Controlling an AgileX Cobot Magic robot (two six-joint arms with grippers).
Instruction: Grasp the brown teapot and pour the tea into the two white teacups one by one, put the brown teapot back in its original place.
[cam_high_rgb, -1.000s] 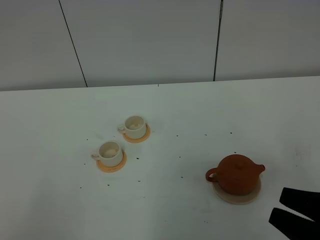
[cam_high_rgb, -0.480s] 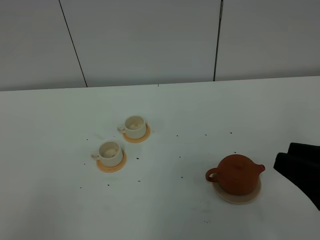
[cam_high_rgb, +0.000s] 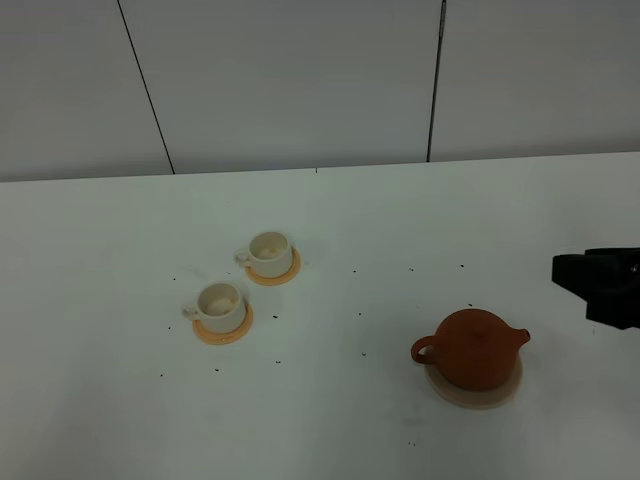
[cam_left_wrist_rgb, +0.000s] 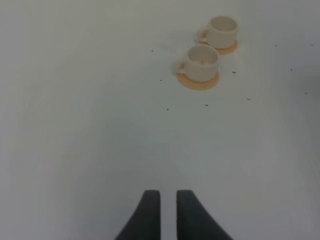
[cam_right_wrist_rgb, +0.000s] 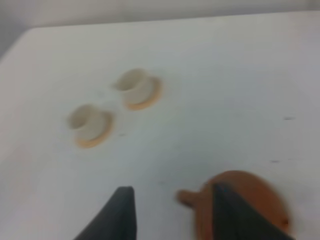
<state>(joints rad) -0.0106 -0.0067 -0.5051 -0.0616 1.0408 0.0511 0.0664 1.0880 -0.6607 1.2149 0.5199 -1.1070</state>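
Note:
The brown teapot (cam_high_rgb: 472, 348) sits on its pale tan coaster (cam_high_rgb: 478, 398) at the front right, handle toward the cups. The two white teacups (cam_high_rgb: 270, 252) (cam_high_rgb: 220, 303) stand on orange coasters left of centre. No tea shows. My right gripper (cam_high_rgb: 598, 286) hovers at the right edge, beyond and right of the teapot. In the right wrist view it (cam_right_wrist_rgb: 175, 205) is open, with the blurred teapot (cam_right_wrist_rgb: 255, 187) below and its handle between the fingers' lines. My left gripper (cam_left_wrist_rgb: 168, 202) has its fingers a narrow gap apart and empty, well short of the cups (cam_left_wrist_rgb: 202, 62) (cam_left_wrist_rgb: 221, 31).
Small dark specks dot the white table (cam_high_rgb: 350, 420). A grey panelled wall (cam_high_rgb: 300, 80) rises behind the table's far edge.
The right gripper has travelled from the front right corner away from the table's front, to a spot right of and behind the teapot. Teapot and cups stayed put.

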